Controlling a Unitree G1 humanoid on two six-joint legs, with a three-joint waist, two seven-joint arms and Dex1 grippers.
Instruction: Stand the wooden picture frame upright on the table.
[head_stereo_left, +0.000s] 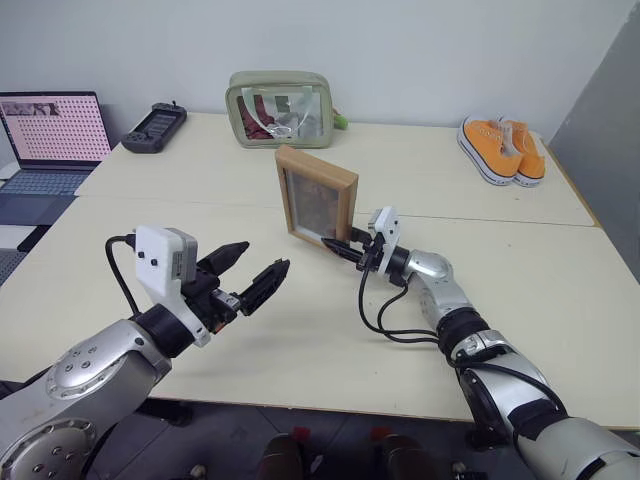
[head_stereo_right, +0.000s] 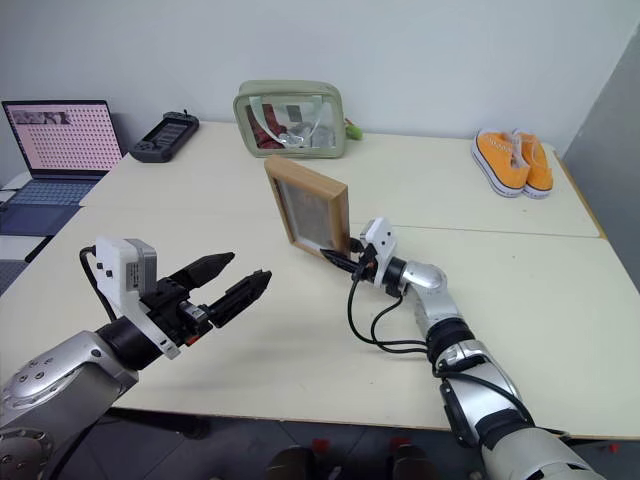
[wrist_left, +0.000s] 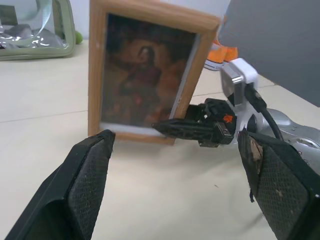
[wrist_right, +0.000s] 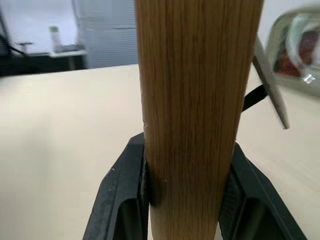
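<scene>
Behind the upright wooden picture frame (head_stereo_left: 316, 195) stands a green pouch (head_stereo_left: 280, 108).

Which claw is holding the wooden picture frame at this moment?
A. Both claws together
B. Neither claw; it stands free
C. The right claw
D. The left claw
C. The right claw clamps the right-hand side of the wooden picture frame, its fingers pressed on both sides of the wood, while the left claw is open and apart from it.
</scene>
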